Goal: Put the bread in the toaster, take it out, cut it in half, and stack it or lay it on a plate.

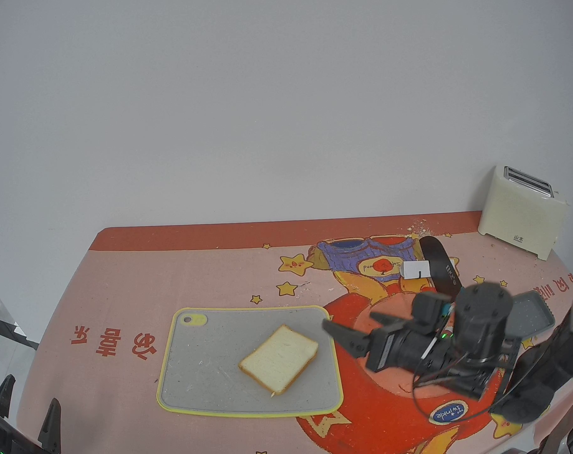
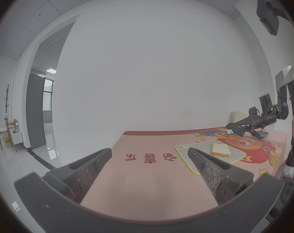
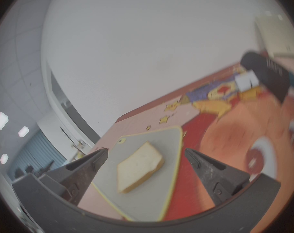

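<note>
A slice of white bread (image 1: 279,359) (image 3: 138,165) (image 2: 221,149) lies flat on a grey cutting board with a yellow rim (image 1: 204,373) (image 3: 153,194). My right gripper (image 1: 355,330) (image 3: 145,151) hangs open just to the right of the board, pointing at the bread and holding nothing. The cream toaster (image 1: 522,210) (image 3: 276,36) stands at the table's back right corner. A black knife (image 1: 441,273) (image 3: 266,72) with a white tag lies in front of it. My left gripper (image 1: 25,408) (image 2: 148,152) is open near the front left corner, away from everything.
A grey plate (image 1: 531,313) sits at the right side, partly behind my right arm. The pink and red cartoon mat (image 1: 141,272) covers the table. A white wall rises right behind the table's back edge.
</note>
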